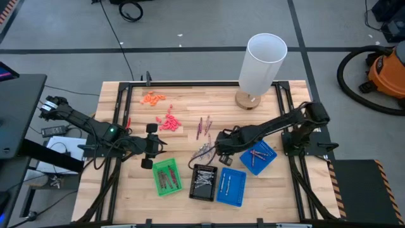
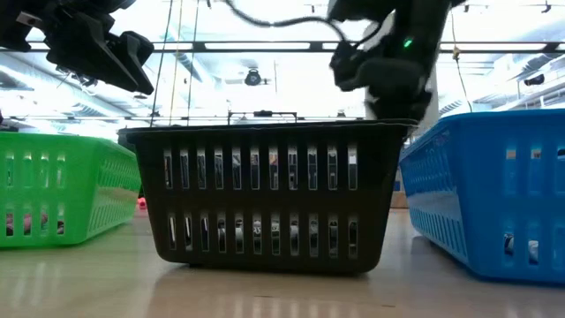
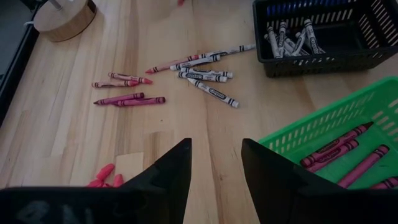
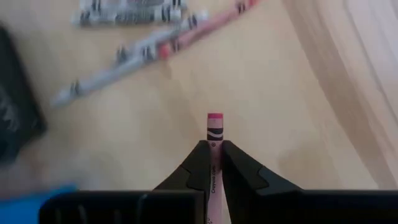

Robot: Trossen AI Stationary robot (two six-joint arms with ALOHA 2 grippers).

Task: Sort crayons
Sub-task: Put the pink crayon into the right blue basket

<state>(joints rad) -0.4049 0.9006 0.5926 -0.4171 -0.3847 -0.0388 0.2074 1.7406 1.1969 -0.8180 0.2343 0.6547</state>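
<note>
A pale wooden table (image 1: 190, 142) is under me, with a green tray (image 1: 167, 177), a black tray (image 1: 204, 182) and two blue trays (image 1: 231, 186) lined along its near side, and loose crayons (image 3: 205, 71) scattered on the wood between the trays and a white cylinder (image 1: 261, 63). My right gripper (image 4: 214, 149) hangs over that loose pile, just beside the black tray, fingers clamped on a pink crayon (image 4: 214, 134) that pokes out past the tips. My left gripper (image 3: 216, 168) waits by the green tray with its fingers apart, nothing between them, maroon crayons already lying in that tray.
</note>
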